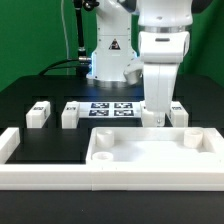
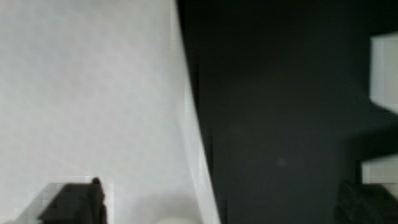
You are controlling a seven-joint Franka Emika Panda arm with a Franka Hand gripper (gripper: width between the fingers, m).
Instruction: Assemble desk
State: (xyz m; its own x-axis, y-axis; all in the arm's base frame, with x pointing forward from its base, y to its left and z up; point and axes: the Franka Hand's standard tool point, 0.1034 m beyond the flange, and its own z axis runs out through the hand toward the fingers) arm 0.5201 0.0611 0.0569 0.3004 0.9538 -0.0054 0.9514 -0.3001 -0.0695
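The white rimmed tabletop (image 1: pixel 140 150) lies flat at the front of the black table. Three white legs show in the exterior view: two to its left (image 1: pixel 38 115) (image 1: pixel 70 115) and one to its right (image 1: pixel 181 115). A fourth white piece (image 1: pixel 150 119) stands right under the hand; I cannot tell it from the fingers. My gripper (image 1: pixel 155 112) hangs low over the tabletop's far edge. In the wrist view the gripper (image 2: pixel 217 205) is open, its dark fingers (image 2: pixel 71 202) wide apart, with the tabletop (image 2: pixel 89 100) and its edge between them. White leg parts (image 2: pixel 381 70) show at the side.
The marker board (image 1: pixel 112 108) lies behind the tabletop, in front of the robot base. The long low white border wall (image 1: pixel 110 180) runs along the front and turns up at the exterior view's left (image 1: pixel 10 145).
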